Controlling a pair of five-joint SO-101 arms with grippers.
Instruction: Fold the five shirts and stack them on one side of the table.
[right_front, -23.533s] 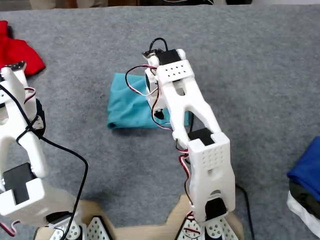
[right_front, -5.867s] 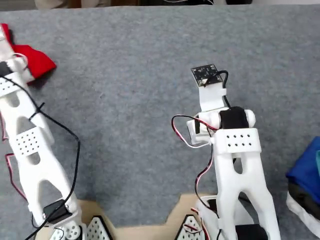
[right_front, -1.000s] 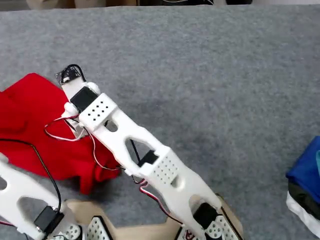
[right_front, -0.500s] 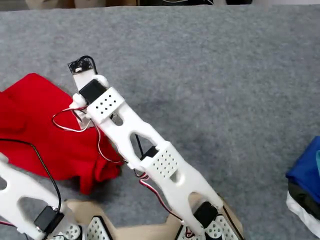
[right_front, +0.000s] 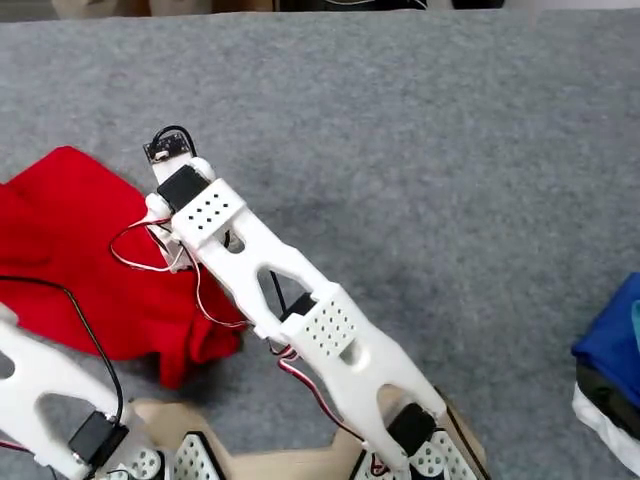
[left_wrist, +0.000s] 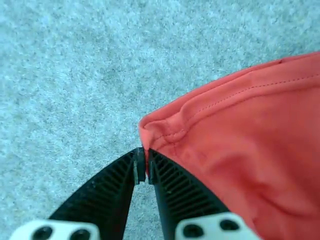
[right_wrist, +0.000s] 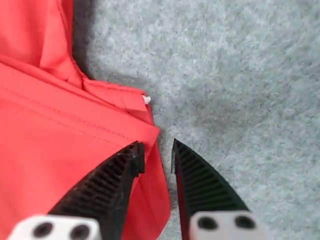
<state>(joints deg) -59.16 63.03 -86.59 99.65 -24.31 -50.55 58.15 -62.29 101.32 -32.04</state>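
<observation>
1. Tabletop (right_front: 450, 150): grey felt surface. It carries all items listed below.

2. Red shirt (right_front: 70, 250): lies spread and creased, unfolded, at the left side of the tabletop. 1 lobe of cloth bulges out from its near edge.

3. Right arm (right_front: 300, 310): extends from the near edge of the tabletop, on a diagonal, to the far right corner of the red shirt. Its wrist sits over that corner.

4. Left arm (right_front: 40, 385): stands at the near left corner of the tabletop, on the near side of the red shirt. A black cable runs from it across the red cloth.

5. Stack (right_front: 610, 370): folded garments, well apart from the red shirt, at the opposite edge of the tabletop. Layers visible: blue on top, dark in the middle, white at the bottom.

6. Right end effector (right_wrist: 155, 145): released. The 2 jaws stand slightly apart and straddle the hemmed edge of the red shirt, 1 jaw over the cloth and 1 over the felt.

7. Left end effector (left_wrist: 142, 167): clenched, jaw tips together, pinching a rolled corner of the red shirt.
</observation>
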